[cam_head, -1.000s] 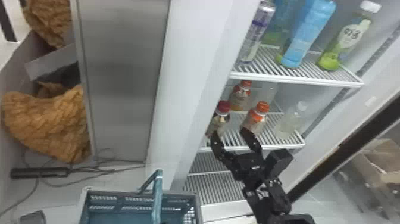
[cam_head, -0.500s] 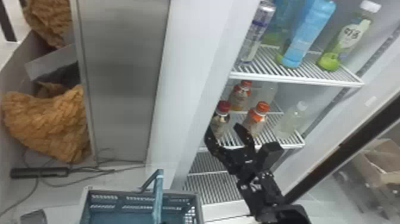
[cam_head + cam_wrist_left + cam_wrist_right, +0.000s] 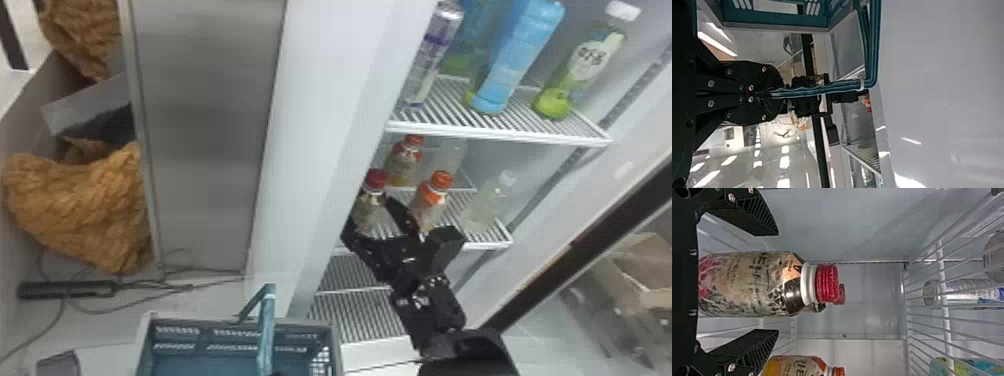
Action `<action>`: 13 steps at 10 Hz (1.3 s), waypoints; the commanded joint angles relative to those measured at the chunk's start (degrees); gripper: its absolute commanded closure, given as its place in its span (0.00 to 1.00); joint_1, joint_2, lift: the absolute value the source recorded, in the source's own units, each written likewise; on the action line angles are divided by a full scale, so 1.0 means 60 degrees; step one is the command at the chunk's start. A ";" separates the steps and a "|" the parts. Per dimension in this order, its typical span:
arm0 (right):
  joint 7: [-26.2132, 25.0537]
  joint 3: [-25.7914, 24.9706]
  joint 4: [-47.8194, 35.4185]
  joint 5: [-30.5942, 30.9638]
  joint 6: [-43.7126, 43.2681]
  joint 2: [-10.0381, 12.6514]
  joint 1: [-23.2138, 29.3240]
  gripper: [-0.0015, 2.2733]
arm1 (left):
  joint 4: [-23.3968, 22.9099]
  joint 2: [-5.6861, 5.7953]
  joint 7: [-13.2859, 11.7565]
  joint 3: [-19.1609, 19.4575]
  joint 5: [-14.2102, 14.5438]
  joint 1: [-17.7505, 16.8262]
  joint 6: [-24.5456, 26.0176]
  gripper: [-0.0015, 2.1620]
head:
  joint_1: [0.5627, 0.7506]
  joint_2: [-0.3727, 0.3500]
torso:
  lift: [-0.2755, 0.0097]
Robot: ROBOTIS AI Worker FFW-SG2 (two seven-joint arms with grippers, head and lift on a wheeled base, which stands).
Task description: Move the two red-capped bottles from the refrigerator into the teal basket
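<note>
I count two red-capped bottles on one refrigerator shelf [image 3: 487, 245], the far one [image 3: 841, 294] behind the near one [image 3: 750, 284]. My right gripper [image 3: 369, 214] is wide open around the near one, gripping nothing. Just right is an orange-capped bottle [image 3: 431, 202], then a clear bottle [image 3: 487, 205]. The white refrigerator wall [image 3: 320, 125] stands between them and one teal basket [image 3: 240, 327], near left; my left gripper [image 3: 764, 94] is closed on its handle [image 3: 266, 325].

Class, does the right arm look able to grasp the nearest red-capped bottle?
Probably yes: the right pincer is open, one finger either side of the bottle, with nothing visibly in between.
</note>
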 commanded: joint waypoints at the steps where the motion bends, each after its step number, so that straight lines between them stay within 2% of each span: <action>1: -0.0002 -0.0003 0.0003 -0.0016 0.0000 0.0000 0.0017 0.15 | 0.0001 0.0010 0.0000 0.0012 0.0011 0.0021 0.0000 0.54 | 0.70 0.03 | 0.18; 2: -0.0002 -0.0003 -0.0020 -0.0111 0.0000 0.0000 0.0088 0.29 | 0.0001 0.0010 -0.0015 0.0012 0.0030 0.0021 -0.0023 0.54 | 0.70 0.03 | 0.18; 3: -0.0075 -0.0022 -0.0208 -0.0225 0.0000 0.0000 0.0252 0.31 | 0.0001 0.0010 -0.0015 0.0012 0.0049 0.0044 -0.0023 0.54 | 0.70 0.03 | 0.18; 5: -0.0163 -0.0212 -0.0724 -0.0187 0.0000 0.0044 0.0603 0.31 | 0.0001 0.0010 -0.0015 0.0031 0.0049 0.0068 -0.0023 0.54 | 0.70 0.03 | 0.18; 7: -0.0163 -0.0441 -0.1802 -0.0225 0.0000 0.0073 0.1189 0.31 | 0.0001 -0.0005 -0.0015 0.0031 0.0068 0.0068 -0.0047 0.54 | 0.70 0.03 | 0.18; 11: -0.0163 -0.1088 -0.4497 -0.0454 0.1641 0.0132 0.2853 0.31 | 0.0001 0.0010 -0.0029 0.0050 0.0068 0.0091 -0.0094 0.54 | 0.70 0.03 | 0.18; 13: -0.0163 -0.1145 -0.5294 -0.0568 0.2039 0.0176 0.3720 0.31 | 0.0001 -0.0005 -0.0029 0.0050 0.0068 0.0138 -0.0094 0.54 | 0.70 0.03 | 0.18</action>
